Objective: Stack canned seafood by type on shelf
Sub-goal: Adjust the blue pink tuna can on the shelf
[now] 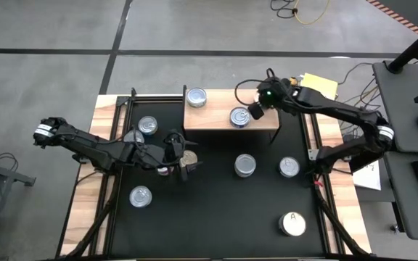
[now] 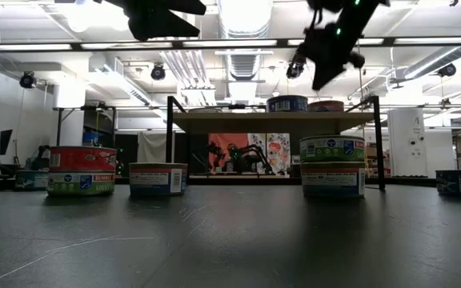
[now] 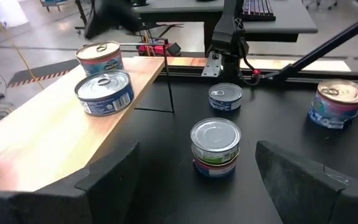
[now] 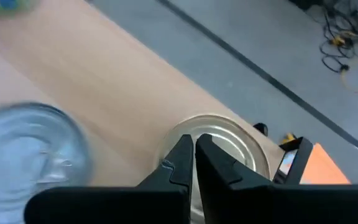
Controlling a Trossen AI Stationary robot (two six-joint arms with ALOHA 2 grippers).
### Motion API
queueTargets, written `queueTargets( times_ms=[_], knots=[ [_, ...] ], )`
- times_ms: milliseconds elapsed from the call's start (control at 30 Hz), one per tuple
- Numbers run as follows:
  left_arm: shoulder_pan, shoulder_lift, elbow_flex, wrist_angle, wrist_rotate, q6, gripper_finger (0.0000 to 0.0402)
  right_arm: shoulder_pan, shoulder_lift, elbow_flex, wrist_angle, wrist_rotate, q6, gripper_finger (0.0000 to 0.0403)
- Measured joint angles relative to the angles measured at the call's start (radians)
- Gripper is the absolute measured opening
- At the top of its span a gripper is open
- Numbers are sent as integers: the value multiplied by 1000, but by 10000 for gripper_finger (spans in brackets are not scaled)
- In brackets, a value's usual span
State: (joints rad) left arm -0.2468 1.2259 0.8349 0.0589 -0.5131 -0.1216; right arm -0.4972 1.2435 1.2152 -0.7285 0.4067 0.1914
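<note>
Shelf (image 1: pixel 209 122): light natural-wood rectangular board on dark legs, at 12 o'clock on the black tabletop (image 1: pixel 209 217). Carries three short round metal tins: one green-labelled (image 1: pixel 196 97) at its 10 o'clock corner, one (image 1: pixel 240 117) toward 3 o'clock, one gold-topped beneath the right gripper.

Right gripper (image 1: pixel 255 111): poised above the shelf, just beside the 3 o'clock tin, gripping the shelf's gold-topped tin by its rim.

Left gripper (image 1: pixel 180 158): hovering over the tabletop at 9 o'clock of centre, just below the shelf's near edge, fingers (image 3: pixel 107 180) spread wide, empty. Gold-topped tin (image 1: pixel 189 158) directly beneath it.

Two-high stack of tins (image 3: pixel 215 148) at table centre, silver top up. Further silver-topped tins at 10 o'clock (image 1: pixel 148 126), 8 o'clock (image 1: pixel 141 196) and 3 o'clock (image 1: pixel 289 167). White-topped tin marked "A" (image 1: pixel 292 223) at 4 o'clock, well apart from the rest.
</note>
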Motion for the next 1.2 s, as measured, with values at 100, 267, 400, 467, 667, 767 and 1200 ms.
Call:
queueTargets(
  times_ms=[100, 267, 400, 467, 667, 767, 1200],
  knots=[
    [-3, 0, -5, 7, 45, -64, 304, 48, -30, -10, -11, -25, 39, 9],
    [-30, 39, -41, 122, 111, -116, 304, 179, -75, -35, -4, -77, 86, 9],
    [-48, 101, -49, 193, 113, -133, 304, 278, -96, -58, -4, -68, 123, 9],
    [-52, 132, -48, 222, 114, -135, 304, 324, -107, -69, 0, -68, 149, 9],
    [-52, 206, -44, 248, 114, -147, 304, 476, -110, -148, 37, -19, 235, 9],
    [-54, 229, -38, 246, 114, -146, 304, 550, -110, -196, 39, 22, 326, 9],
    [-50, 238, 21, 247, 120, 30, 304, 555, -118, -217, -70, 359, 680, 9]
  ],
)
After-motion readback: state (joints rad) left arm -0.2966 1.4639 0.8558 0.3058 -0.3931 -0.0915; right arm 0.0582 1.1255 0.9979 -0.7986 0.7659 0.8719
